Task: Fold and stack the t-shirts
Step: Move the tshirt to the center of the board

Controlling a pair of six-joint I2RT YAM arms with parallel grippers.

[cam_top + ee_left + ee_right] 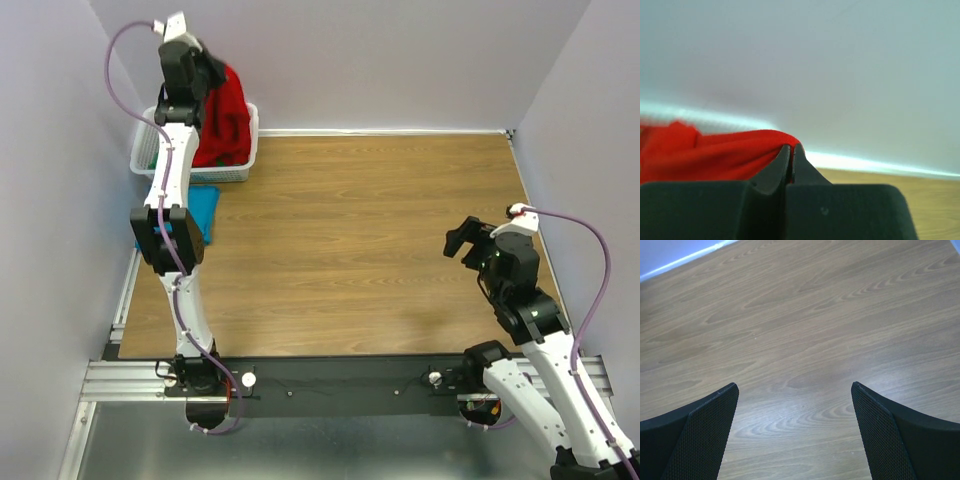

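Note:
A bright red t-shirt (228,118) hangs from my left gripper (207,66) above the white lattice basket (247,150) at the back left, its lower part still draping into the basket. In the left wrist view the jaws (792,146) are pressed together on a fold of the red cloth (705,155). A teal blue t-shirt (206,214) lies on the table in front of the basket, partly hidden by the left arm. A sliver of green cloth (150,157) shows at the basket's left side. My right gripper (463,240) hovers open over bare wood (795,390), holding nothing.
The wooden table (380,230) spreads between the two arms. Walls close in at the back, left and right. The basket sits in the back left corner against the wall.

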